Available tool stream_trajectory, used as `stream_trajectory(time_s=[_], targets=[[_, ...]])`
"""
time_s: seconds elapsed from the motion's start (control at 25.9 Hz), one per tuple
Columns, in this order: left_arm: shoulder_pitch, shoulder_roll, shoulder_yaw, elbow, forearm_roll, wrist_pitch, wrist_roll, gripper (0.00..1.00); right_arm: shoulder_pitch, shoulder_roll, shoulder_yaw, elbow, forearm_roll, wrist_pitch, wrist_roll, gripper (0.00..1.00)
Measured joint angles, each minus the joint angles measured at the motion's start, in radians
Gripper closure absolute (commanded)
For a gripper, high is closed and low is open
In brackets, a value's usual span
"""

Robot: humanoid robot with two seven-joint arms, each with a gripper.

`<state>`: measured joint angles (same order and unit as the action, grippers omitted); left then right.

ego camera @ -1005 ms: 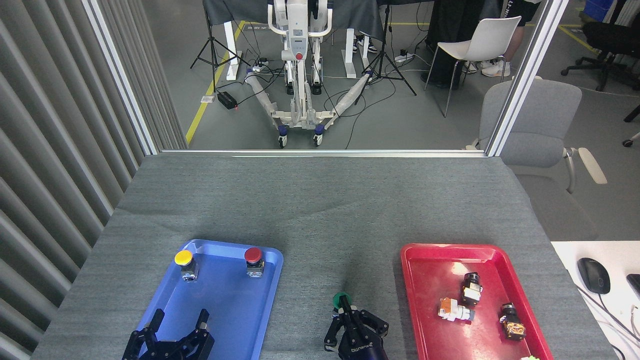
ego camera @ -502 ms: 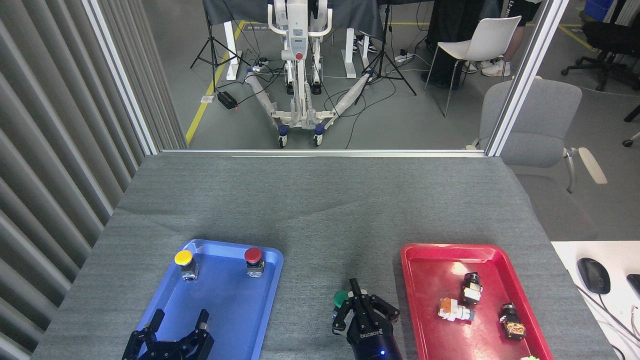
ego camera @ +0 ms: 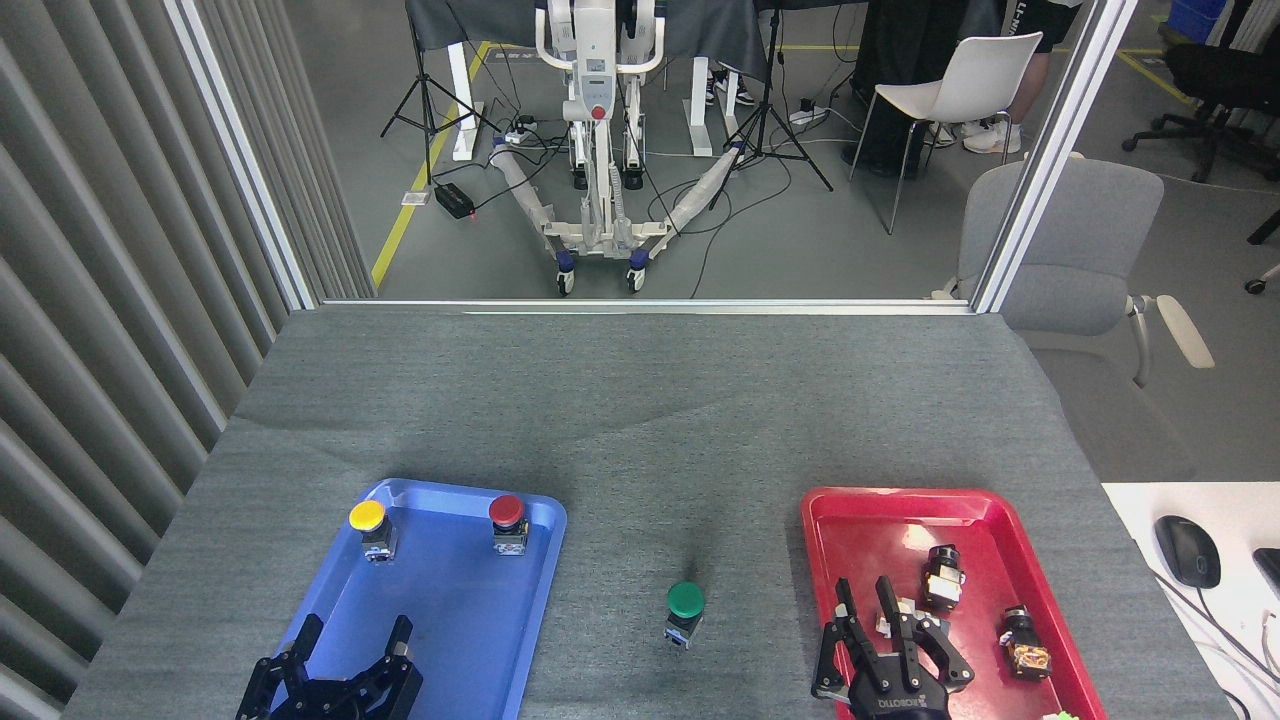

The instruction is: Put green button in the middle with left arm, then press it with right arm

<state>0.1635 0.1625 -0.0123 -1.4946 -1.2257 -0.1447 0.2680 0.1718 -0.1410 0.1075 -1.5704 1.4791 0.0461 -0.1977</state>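
Green button [ego camera: 685, 600] upright on the middle [ego camera: 660, 450], the bare grey cloth of the desk, between blue tray [ego camera: 340, 590] and red tray [ego camera: 870, 515], touched by neither gripper. Round dark-green cap on top, black-and-silver base beneath, short shadow on the cloth behind it.

Left arm [ego camera: 352, 638] low at the bottom-left edge, over the near end of the blue tray, fingers [ego camera: 402, 634] spread apart and holding nothing. Well apart from the green button.

Right arm [ego camera: 865, 600] at the bottom edge, over the near left part of the red tray, white lettering visible on its wrist body. Two long fingers [ego camera: 846, 598] pointing up and away, a narrow gap between them, nothing gripped; outer links splayed to either side. To the right of the green button, not touching it.

Yellow-capped button [ego camera: 368, 522] and red-capped button [ego camera: 508, 516] upright side by side at the far end of the blue tray. Three small switch parts in the red tray: a black one [ego camera: 944, 572] near the centre, a black-and-orange one [ego camera: 1025, 645] further right, a white-and-orange one [ego camera: 908, 612] partly hidden behind the right arm's fingers.

Computer mouse [ego camera: 1187, 550] on a white surface off the right edge of the desk.
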Motion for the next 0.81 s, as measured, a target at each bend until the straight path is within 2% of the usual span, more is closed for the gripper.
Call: stream_trajectory(time_s=[0.27,0.81], targets=[[0.002,0.011,0.0,-0.004,0.0,0.0,0.0,0.01,0.04,-0.038,-0.064,-0.017,-0.042,-0.008,-0.004,0.0],[0.008,0.014,-0.001,-0.025,0.0,0.004,0.001,0.01,0.047,-0.035,-0.124,-0.008,-0.057,-0.013,0.006,0.0]])
